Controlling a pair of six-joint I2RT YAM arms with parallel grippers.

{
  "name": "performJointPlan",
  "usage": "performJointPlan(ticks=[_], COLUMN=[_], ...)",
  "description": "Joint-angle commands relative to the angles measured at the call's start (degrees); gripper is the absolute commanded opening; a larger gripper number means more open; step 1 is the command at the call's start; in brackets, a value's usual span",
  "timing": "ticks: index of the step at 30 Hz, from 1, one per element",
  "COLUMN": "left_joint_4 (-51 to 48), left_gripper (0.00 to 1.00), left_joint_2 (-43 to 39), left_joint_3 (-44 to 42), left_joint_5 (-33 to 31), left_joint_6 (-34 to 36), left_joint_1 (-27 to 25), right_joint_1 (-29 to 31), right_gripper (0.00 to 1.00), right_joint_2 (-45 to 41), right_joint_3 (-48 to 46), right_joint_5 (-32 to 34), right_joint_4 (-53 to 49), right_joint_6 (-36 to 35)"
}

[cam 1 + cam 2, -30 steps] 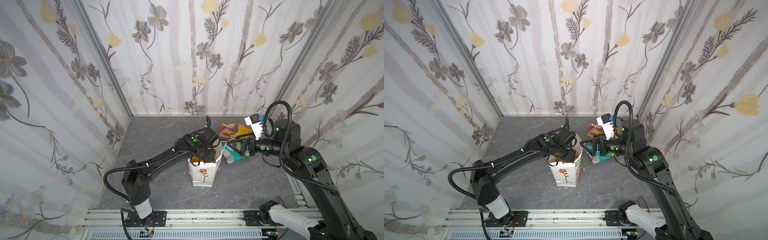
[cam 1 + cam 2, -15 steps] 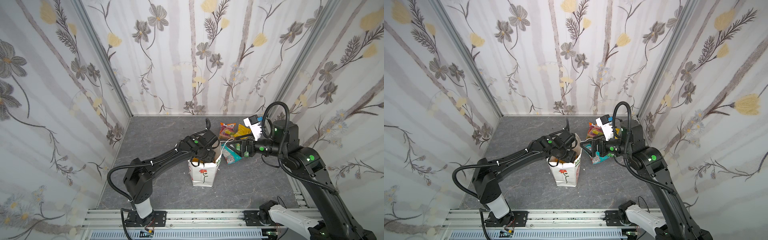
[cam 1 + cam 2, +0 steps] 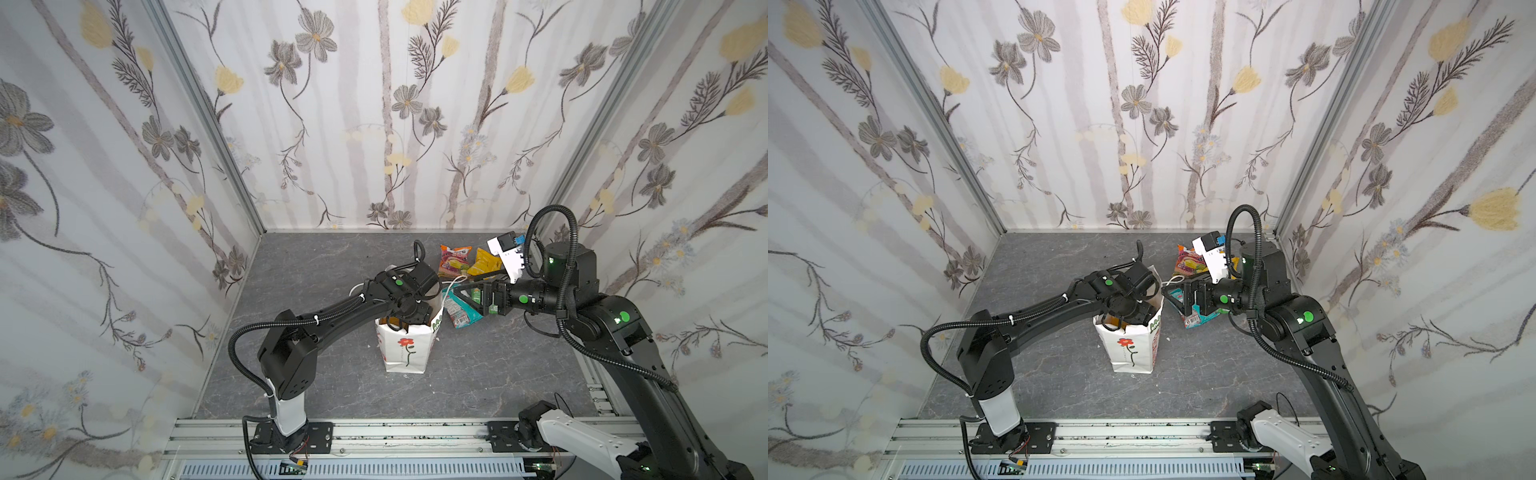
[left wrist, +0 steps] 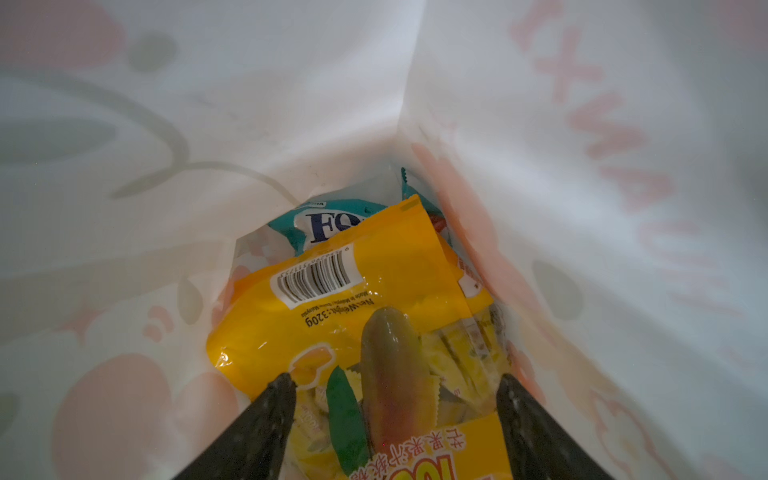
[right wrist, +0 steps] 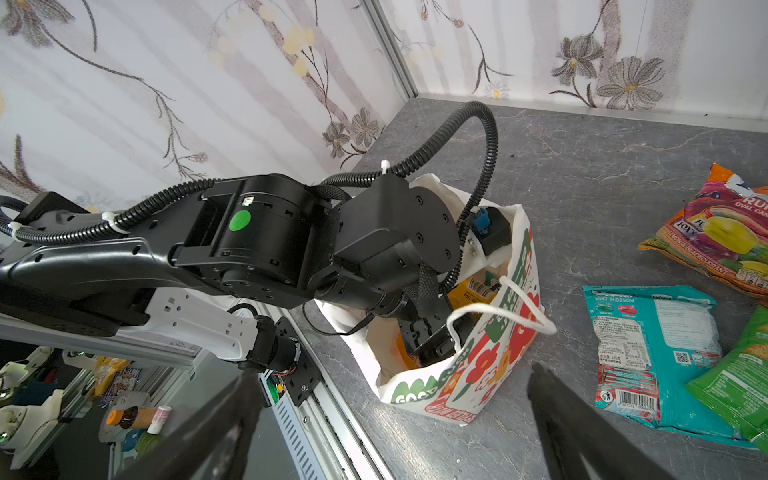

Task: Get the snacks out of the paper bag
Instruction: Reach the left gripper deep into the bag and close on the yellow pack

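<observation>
Left wrist alone shows left claw (image 4: 395, 376) apart over orange packet (image 4: 332, 328) (in bag (image 4: 540, 166)).

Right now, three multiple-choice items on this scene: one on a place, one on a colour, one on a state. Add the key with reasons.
1. Where is the left gripper relative to the bag?
A) beside it
B) inside it
C) high above it

2. What colour is the top packet in the bag?
A) green
B) pink
C) yellow-orange

3. How do the right gripper's jaws stand?
A) open, empty
B) shut on the bag
C) shut on a packet

Key:
1 B: the left wrist view shows white bag walls all round.
2 C: it lies over a teal packet, barcode up.
3 A: the right wrist view shows the jaws wide apart with nothing between them.
</observation>
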Motion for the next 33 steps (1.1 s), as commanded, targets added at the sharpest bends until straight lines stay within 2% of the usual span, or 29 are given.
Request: performJointPlan(ticks=[1,6,13,20,24,33], left_joint_4=[0.8,1.1,4.0,6.8,7.6,7.8], left_gripper=[0.81,0.91,0.91,0.88,0.79,0.41], left_joint_2=[-0.6,1.1,3.8,5.3,5.9,5.5], left_joint_3=[-1.1,-1.6,-4.1,-7.6,-8.5,-8.4], left_joint_5=[0.8,-3.4,-5.0,-2.7,-2.7,-1.9], left_joint_6=[0.2,-0.4,-1.2,-2.7,-3.2,-3.6], left_joint_1=[0.1,0.2,0.2,0.2,0.3,0.3], right_joint_1=[0.0,0.0,0.0,-0.1,-0.1,-0.1], right_gripper=[0.99,0.99,0.99,0.99,0.99,0.99], right_joint_2=[-0.2,-0.1,-0.5,-0.5,-0.3,-0.5], right_joint_3=[0.3,0.2,-0.8,-1.0,-1.1,-1.3], right_joint_5=[0.7,0.7,2.1,2.4,2.3,2.7], right_joint_4=[1.5,1.6,0.3,0.4,0.4,0.5], right_joint_6=[-0.9,-0.9,-1.9,-1.8,-1.7,-1.4])
